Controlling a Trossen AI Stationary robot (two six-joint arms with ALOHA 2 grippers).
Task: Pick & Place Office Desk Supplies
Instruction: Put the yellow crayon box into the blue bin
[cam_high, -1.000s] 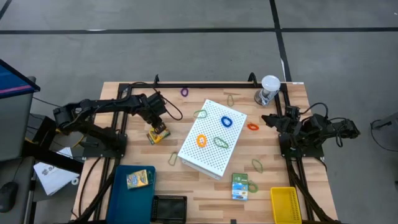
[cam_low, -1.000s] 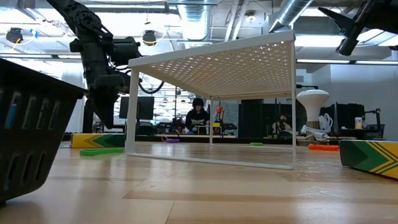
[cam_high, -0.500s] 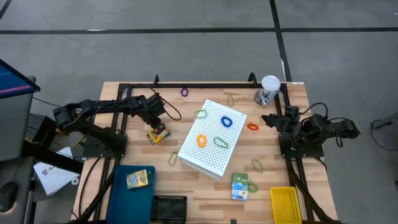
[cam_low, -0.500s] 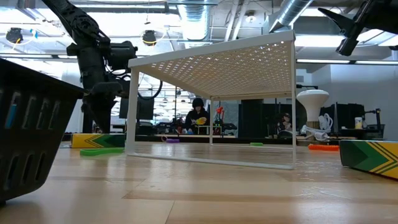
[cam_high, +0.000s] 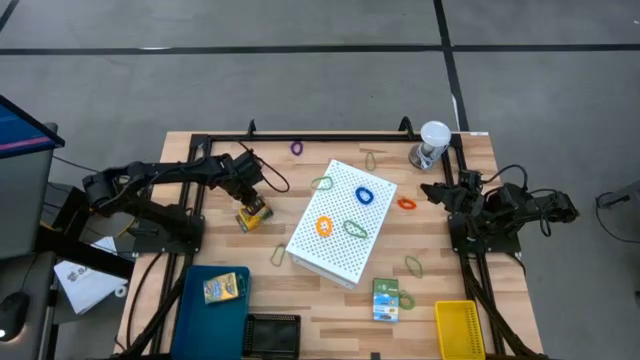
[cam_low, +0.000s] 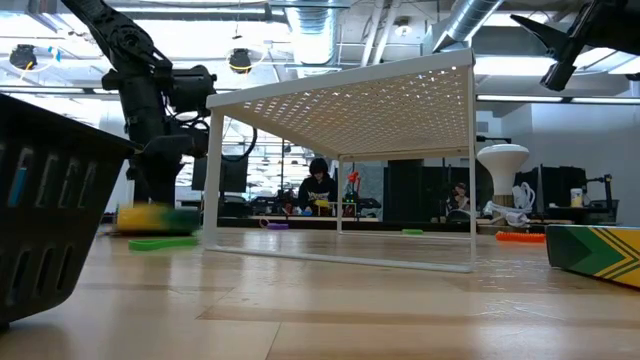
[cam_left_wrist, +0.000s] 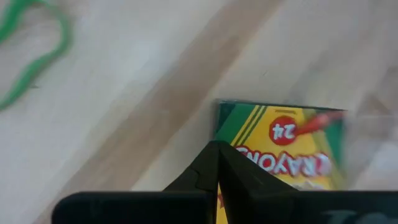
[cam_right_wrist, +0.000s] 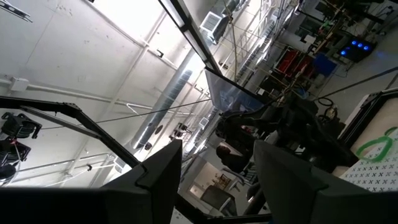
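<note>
Yellow crayon box (cam_high: 253, 216) now slightly shifted, closed left hand (cam_high: 256, 205) over it.

The crayon box (cam_left_wrist: 283, 144) is yellow with green diagonal stripes and red lettering (a red "24" badge too). The perforated box (cam_high: 335, 243) is white, dotted with holes, bearing blue (cam_high: 363, 195) and orange (cam_high: 324, 226) loops.

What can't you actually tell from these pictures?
- Whether the shut left hand touches the crayon box: the left wrist view's edge cuts the box off.
- That box in the low view: blurred.
- The open right hand: the right wrist view shows mostly ceiling and lab.
- The green card box: print too small.
</note>
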